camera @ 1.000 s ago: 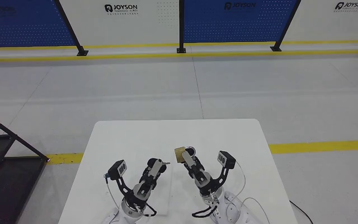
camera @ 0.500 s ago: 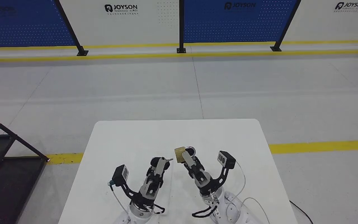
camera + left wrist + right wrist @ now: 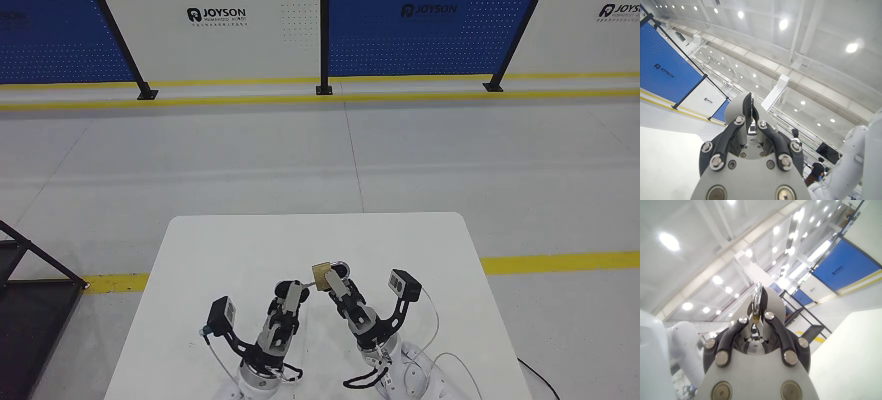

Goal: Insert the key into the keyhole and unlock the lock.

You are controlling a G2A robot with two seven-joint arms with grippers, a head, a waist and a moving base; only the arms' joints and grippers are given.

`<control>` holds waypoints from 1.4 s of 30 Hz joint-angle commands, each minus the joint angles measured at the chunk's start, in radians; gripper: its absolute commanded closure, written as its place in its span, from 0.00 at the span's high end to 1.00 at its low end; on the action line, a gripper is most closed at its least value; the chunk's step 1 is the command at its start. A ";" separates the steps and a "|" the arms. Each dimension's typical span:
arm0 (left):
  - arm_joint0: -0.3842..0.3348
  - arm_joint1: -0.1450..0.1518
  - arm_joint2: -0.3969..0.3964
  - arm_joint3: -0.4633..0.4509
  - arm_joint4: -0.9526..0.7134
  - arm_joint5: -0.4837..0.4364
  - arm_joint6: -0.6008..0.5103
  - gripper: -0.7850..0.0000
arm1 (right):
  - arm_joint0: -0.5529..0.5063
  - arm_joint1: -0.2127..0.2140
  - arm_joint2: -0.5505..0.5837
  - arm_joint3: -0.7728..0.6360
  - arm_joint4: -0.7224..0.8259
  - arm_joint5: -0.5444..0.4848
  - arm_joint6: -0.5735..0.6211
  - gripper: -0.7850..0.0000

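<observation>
Top view | right gripper (image 3: 337, 281) is clamping lock (image 3: 322, 274): heavy, stiff, slick brass | left gripper (image 3: 292, 292) is pinching thin, light key (image 3: 752, 111) just left

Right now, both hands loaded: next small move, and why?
Probably ease the left hand toward the padlock held in the right hand. The key is pinched in the left, and a small gap seems to separate it from the brass body; alignment is hard to judge.

Brass padlock (image 3: 322, 273) raised, key (image 3: 752, 112) just beside

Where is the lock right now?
In the top view the lock is held over the table by the right gripper, close to the key in the left gripper.
</observation>
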State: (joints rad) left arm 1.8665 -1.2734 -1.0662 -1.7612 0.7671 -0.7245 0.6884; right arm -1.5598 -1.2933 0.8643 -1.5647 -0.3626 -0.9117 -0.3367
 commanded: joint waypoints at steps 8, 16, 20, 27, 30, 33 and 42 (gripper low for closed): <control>-0.003 -0.007 0.010 0.004 0.008 0.024 0.033 0.00 | 0.000 0.000 0.000 0.000 0.000 0.000 0.000 0.00; -0.014 -0.012 0.021 0.009 0.002 0.044 0.023 0.00 | 0.000 0.000 0.000 0.000 0.000 0.000 0.000 0.00; -0.018 -0.015 0.024 0.011 -0.001 0.050 0.026 0.00 | 0.000 0.000 0.000 0.000 0.000 0.000 0.000 0.00; -0.027 -0.018 0.029 0.016 0.002 0.060 0.023 0.00 | 0.000 0.000 0.000 0.000 0.000 0.000 0.000 0.00; -0.029 -0.020 0.029 0.017 0.006 0.063 0.023 0.00 | -0.003 -0.001 0.002 -0.015 0.008 0.025 0.017 0.00; -0.030 -0.021 0.029 0.017 0.012 0.067 0.023 0.00 | -0.005 -0.001 0.007 -0.021 0.014 0.030 0.034 0.00; -0.032 -0.023 0.029 0.019 0.018 0.076 0.019 0.42 | -0.009 -0.004 0.020 -0.028 0.029 0.030 0.068 0.00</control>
State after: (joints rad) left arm 1.8345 -1.2962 -1.0367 -1.7427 0.7834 -0.6495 0.7089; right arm -1.5684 -1.2966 0.8832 -1.5918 -0.3350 -0.8823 -0.2713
